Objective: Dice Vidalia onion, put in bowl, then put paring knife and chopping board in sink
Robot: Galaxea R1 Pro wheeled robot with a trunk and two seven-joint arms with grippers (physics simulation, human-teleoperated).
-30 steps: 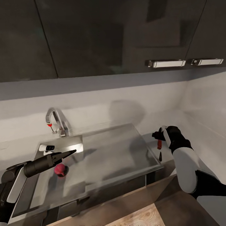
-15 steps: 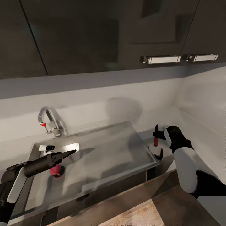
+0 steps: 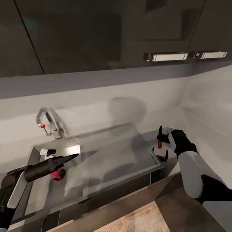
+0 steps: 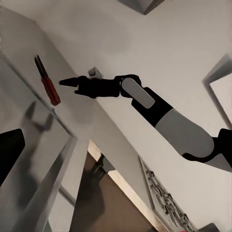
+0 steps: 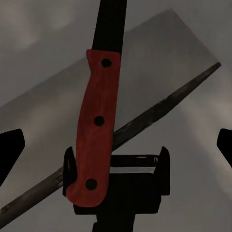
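The right pincer [image 3: 160,141] is just past the right end of the sink [image 3: 112,154], over the countertop. In the right wrist view its fingers [image 5: 10,152] stand at the two edges of the picture, so the pincer is wide open and holds nothing. The paring knife [image 5: 96,130] is between these fingers, apart from both. It has a reddish-brown handle with three dark rivets and a dark blade. In the head view the paring knife [image 3: 159,144] stands almost upright just left of the right pincer, with the blade pointing up and the handle down. I cannot tell if it touches the countertop under it. From the left wrist view the paring knife [image 4: 50,89] is just beside the tip of the right pincer [image 4: 67,82], above the countertop beyond the edge of the sink.

The left pincer [image 3: 73,156] hovers over the basin at the left part of the sink. One finger [image 4: 9,150] shows at each side edge of the left wrist view, far from the middle, so this pincer seems open, and it holds nothing. Below it, a round pinkish-red onion [image 3: 57,174] lies on the basin floor, partly hidden by the left arm. The tap [image 3: 48,124] with a red knob stands at the far left of the sink. Dark wall cupboards [image 3: 96,32] hang above.
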